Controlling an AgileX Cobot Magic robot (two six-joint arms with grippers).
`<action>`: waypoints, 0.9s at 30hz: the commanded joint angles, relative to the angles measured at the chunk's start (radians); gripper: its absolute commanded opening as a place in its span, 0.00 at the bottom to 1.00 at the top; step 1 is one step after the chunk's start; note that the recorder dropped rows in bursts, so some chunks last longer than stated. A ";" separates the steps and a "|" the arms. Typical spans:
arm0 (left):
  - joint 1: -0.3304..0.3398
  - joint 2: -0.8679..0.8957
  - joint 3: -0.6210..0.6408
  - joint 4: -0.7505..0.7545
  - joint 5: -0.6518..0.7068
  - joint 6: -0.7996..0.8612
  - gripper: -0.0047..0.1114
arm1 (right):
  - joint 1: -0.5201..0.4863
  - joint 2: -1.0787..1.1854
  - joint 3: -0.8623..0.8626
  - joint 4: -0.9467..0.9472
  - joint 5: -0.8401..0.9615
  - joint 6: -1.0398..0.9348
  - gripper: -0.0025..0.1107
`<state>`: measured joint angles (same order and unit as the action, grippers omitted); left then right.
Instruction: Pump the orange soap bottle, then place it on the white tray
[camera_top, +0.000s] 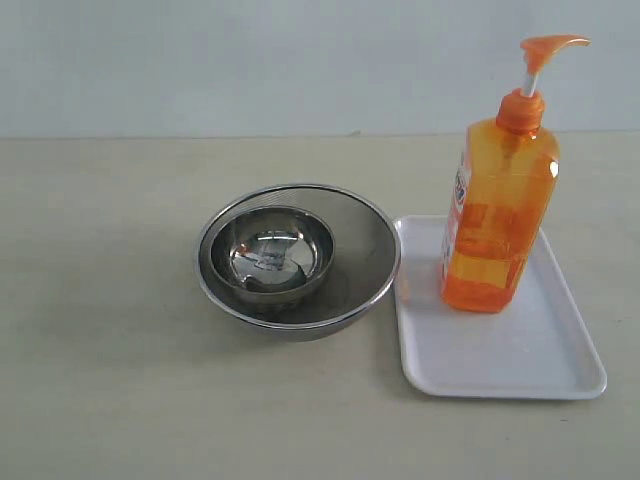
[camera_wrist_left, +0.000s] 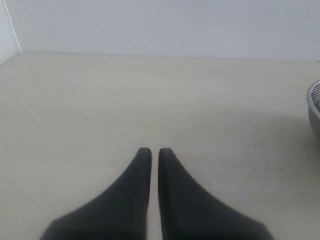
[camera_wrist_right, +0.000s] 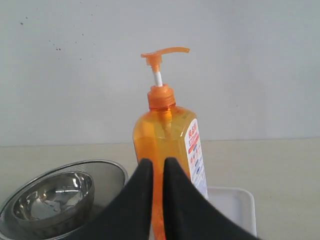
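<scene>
On the white tray (camera_top: 520, 350) the orange soap bottle (camera_top: 497, 225) stands upright, ahead of the right gripper (camera_wrist_right: 158, 161), whose jaws are pressed together, empty. The left gripper (camera_wrist_left: 155, 151), likewise closed, hangs over the table (camera_wrist_left: 100, 100).

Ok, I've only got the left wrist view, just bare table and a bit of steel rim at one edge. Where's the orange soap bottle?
Observer: The orange soap bottle is standing upright on the white tray.
Operator: And that steel rim I can see, what is it?
Observer: It's a large steel bowl with a smaller steel bowl nested inside. It sits right beside the tray, on its left in the exterior view.
Operator: Is the right claw on the bottle?
Observer: No. The right claw is shut and empty. It faces the bottle from a distance, and the exterior view shows nothing touching the bottle.
</scene>
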<state>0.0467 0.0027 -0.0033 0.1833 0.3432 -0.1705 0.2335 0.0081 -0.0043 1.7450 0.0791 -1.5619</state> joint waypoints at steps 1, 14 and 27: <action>0.002 -0.003 0.003 -0.003 -0.002 0.002 0.08 | -0.004 -0.008 0.004 -0.001 0.065 0.012 0.05; 0.002 -0.003 0.003 -0.003 -0.002 0.002 0.08 | -0.004 -0.008 -0.020 -0.653 0.041 0.651 0.05; 0.002 -0.003 0.003 -0.003 -0.002 0.002 0.08 | -0.004 -0.008 0.004 -1.807 0.136 1.694 0.05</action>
<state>0.0467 0.0027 -0.0033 0.1833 0.3432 -0.1705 0.2335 0.0057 -0.0028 -0.0462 0.1953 0.1428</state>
